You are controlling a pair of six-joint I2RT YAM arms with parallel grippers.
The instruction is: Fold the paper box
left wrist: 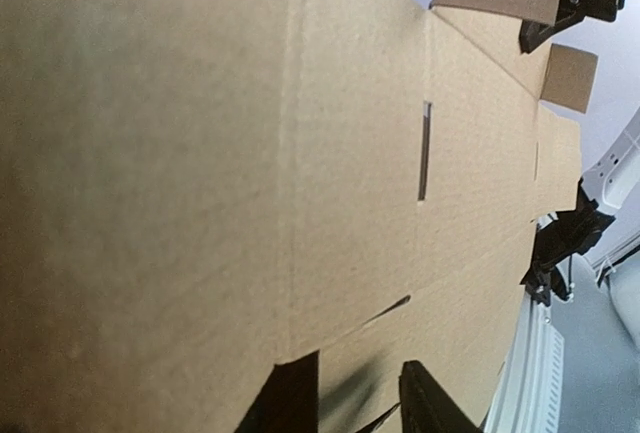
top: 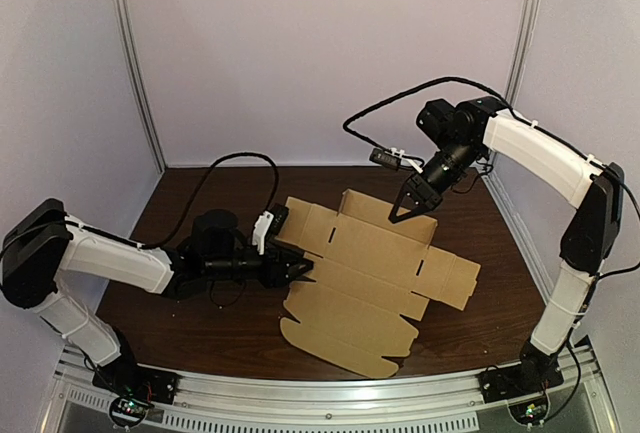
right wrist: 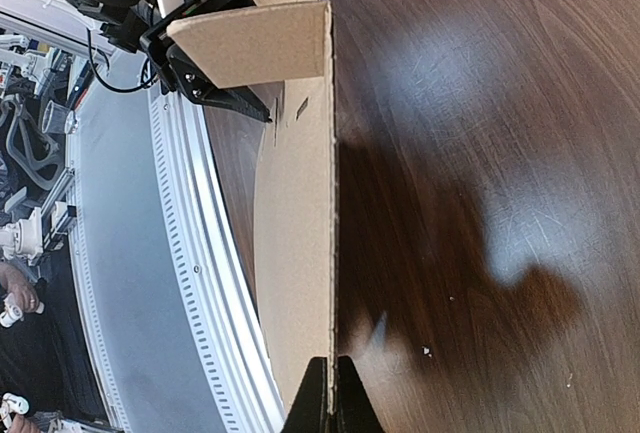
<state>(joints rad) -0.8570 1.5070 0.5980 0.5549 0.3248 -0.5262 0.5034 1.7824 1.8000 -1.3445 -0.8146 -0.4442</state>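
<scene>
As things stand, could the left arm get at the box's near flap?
Probably yes. The left gripper sits open at the left edge of the box, the near flap lies flat just beside it, and nothing stands between. The right gripper holds the far panel, well away.

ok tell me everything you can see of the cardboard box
The paper box is a brown corrugated cardboard blank, die-cut with creases, slots and tabs. It is mostly unfolded, lying flat on the dark wooden table. Its far flap stands up, pinched at the edge by the right hand. The left hand, fingers apart, sits at its left edge, where a side flap is also lifted.
</scene>
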